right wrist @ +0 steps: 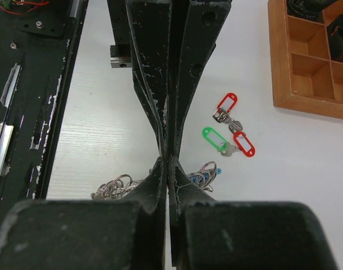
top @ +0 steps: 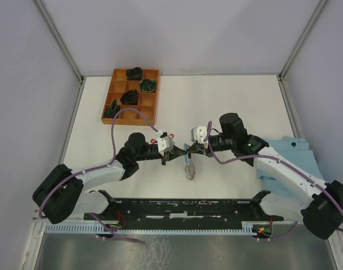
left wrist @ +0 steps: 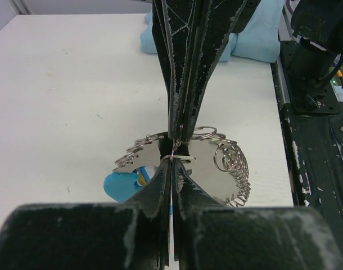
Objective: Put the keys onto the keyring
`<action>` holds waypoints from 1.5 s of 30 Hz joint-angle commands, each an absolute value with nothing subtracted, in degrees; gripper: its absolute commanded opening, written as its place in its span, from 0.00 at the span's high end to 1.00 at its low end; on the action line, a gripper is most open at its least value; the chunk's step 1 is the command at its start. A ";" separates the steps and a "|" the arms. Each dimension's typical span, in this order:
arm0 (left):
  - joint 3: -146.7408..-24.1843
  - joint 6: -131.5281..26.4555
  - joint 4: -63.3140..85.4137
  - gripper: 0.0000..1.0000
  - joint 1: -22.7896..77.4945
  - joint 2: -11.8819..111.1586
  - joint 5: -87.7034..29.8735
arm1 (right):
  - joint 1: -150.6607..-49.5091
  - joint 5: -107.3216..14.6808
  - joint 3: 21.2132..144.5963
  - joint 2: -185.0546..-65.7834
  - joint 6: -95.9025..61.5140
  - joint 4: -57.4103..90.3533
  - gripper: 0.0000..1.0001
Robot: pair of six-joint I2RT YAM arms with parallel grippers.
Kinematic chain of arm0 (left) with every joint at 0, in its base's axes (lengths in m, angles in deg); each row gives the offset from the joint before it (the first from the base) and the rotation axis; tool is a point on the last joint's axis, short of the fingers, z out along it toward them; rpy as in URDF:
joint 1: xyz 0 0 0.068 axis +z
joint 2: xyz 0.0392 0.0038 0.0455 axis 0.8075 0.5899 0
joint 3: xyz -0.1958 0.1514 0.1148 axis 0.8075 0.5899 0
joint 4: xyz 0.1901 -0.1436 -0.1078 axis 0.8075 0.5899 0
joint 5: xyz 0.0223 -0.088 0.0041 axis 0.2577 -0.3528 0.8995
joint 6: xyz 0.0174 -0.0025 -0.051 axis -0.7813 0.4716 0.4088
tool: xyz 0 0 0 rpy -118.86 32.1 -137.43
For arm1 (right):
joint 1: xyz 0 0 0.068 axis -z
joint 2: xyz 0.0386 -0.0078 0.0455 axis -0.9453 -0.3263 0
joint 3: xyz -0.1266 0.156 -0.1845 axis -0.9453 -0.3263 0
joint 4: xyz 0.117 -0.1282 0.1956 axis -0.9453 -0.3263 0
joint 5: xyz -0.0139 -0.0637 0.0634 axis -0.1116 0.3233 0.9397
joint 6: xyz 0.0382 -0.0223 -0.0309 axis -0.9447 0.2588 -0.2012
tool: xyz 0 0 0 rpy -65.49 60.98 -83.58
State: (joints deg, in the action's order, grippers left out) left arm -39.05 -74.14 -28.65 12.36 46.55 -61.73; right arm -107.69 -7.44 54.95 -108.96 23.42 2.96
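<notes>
Left gripper [left wrist: 172, 163] and right gripper [right wrist: 167, 163] pinch the keyring [left wrist: 228, 163], tip to tip. Hold it taut; the keys [right wrist: 230, 132] lie loose beside the jaws.

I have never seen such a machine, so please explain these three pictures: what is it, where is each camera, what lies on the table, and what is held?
This is a robot: a left arm and a right arm, bolted at the near edge of a table. The wide picture comes from a fixed camera above; the other two come from a camera on each wrist, looking along its own fingers. The left gripper and the right gripper meet tip to tip, both shut on the keyring, a floppy silver loop with a light-blue part that droops beneath them. On the table lie loose keys with red and green tags, a wooden tray holding dark things, and a blue cloth.
</notes>
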 commanded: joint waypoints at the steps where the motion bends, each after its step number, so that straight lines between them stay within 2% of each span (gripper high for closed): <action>1: -42.27 -74.91 -26.44 0.97 10.53 46.24 -60.58 | -107.78 -4.66 55.13 -108.50 22.25 11.68 0.99; 8: -41.73 -73.66 -28.76 0.97 9.14 44.29 -58.58 | -107.75 -6.79 53.96 -108.37 24.06 9.87 0.99; 14: -40.04 -76.69 -24.70 0.97 9.20 39.58 -53.83 | -106.74 -12.87 55.38 -105.24 29.03 -0.15 0.99; 21: -41.51 -77.20 -21.73 0.97 9.20 38.79 -54.00 | -106.75 -15.69 61.12 -106.66 32.68 -11.49 0.86; 29: -42.31 -76.15 -21.40 0.97 9.20 39.02 -55.35 | -106.85 -15.63 62.56 -108.41 32.69 -12.71 0.85; 32: -42.20 -74.96 -21.42 0.97 9.22 40.33 -54.75 | -106.82 -19.51 62.59 -107.82 30.80 -13.14 0.83; 34: -42.03 -73.54 -21.91 0.95 9.20 41.88 -54.35 | -106.82 -24.00 62.12 -106.97 27.79 -12.87 0.76; 36: -42.03 -71.64 -22.51 0.80 9.21 43.75 -53.83 | -106.82 -29.89 61.39 -105.99 21.21 -11.45 0.69; 38: -41.93 -69.68 -23.31 0.71 9.20 45.59 -53.55 | -106.82 -36.84 60.51 -105.38 14.14 -10.74 0.64; 40: -41.65 -66.89 -24.71 0.62 9.20 47.23 -52.22 | -106.82 -41.11 59.88 -105.33 6.72 -10.33 0.54; 41: -41.41 -65.65 -25.46 0.59 9.21 47.94 -51.35 | -106.88 -42.66 59.38 -105.26 2.08 -9.75 0.47; 42: -41.09 -64.29 -26.08 0.54 9.22 48.56 -50.01 | -106.83 -43.72 58.87 -105.17 -2.78 -8.81 0.35; 43: -40.92 -63.20 -26.42 0.50 9.21 49.11 -48.72 | -106.81 -44.79 58.34 -105.11 -7.83 -7.88 0.11; 44: -40.83 -62.30 -26.29 0.47 9.20 49.76 -47.22 | -106.84 -45.53 58.12 -105.20 -12.22 -7.72 0.01; 45: -40.81 -61.74 -25.82 0.43 9.23 50.22 -45.72 | -106.84 -45.68 58.00 -105.37 -15.20 -8.01 0.00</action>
